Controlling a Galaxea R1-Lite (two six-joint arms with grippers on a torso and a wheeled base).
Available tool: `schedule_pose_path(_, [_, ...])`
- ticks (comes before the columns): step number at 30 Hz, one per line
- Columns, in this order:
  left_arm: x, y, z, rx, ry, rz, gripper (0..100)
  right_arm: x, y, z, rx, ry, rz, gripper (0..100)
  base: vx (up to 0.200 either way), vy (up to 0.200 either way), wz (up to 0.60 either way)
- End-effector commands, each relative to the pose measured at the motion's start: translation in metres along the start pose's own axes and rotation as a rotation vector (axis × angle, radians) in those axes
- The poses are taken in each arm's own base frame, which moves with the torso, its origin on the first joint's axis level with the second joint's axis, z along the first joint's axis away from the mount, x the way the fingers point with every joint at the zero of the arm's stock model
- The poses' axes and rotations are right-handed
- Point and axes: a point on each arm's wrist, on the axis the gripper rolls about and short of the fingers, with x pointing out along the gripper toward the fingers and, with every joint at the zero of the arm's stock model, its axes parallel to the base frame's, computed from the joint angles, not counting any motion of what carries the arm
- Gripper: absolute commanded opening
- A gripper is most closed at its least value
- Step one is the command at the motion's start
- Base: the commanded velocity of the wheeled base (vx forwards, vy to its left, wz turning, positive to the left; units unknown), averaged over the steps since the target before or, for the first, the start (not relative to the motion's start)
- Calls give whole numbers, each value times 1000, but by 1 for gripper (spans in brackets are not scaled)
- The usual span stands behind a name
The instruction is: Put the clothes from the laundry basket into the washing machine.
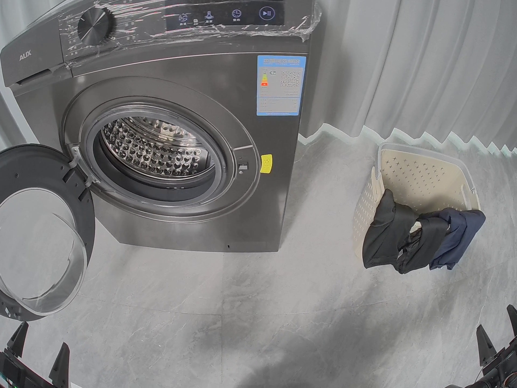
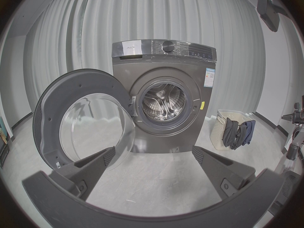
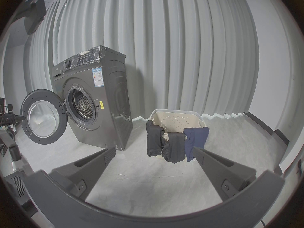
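To the right of the washing machine point(image 1: 161, 136), the laundry basket point(image 1: 425, 154) stands on the floor, with dark clothes point(image 1: 414, 238) draped over its front rim. The machine's round door point(image 1: 32, 233) hangs open at its left. In front of the machine, the left gripper point(image 1: 43, 338) and the right gripper point(image 1: 495, 321) are both spread wide and hold nothing.

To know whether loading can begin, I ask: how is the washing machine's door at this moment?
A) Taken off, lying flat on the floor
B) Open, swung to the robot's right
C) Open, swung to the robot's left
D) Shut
C: the door hangs open from its hinge on the left side of the washing machine, and the steel drum shows through the round opening.
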Motion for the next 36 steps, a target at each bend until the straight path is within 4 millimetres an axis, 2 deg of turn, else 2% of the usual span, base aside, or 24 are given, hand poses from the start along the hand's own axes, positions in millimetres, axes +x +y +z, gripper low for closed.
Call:
schedule_pose_path(1, [0,0,-5,0,6,1,100,0,0,-4,0,1,0,100,0,-200,0])
schedule_pose_path(11, [0,0,-5,0,6,-1,100,0,0,-4,0,1,1,100,0,-200,0])
schedule_pose_path(32, [0,0,-5,0,6,1,100,0,0,-4,0,1,0,100,0,0,0])
schedule_pose_path(36, [0,0,-5,0,6,-1,100,0,0,-4,0,1,1,100,0,-200,0])
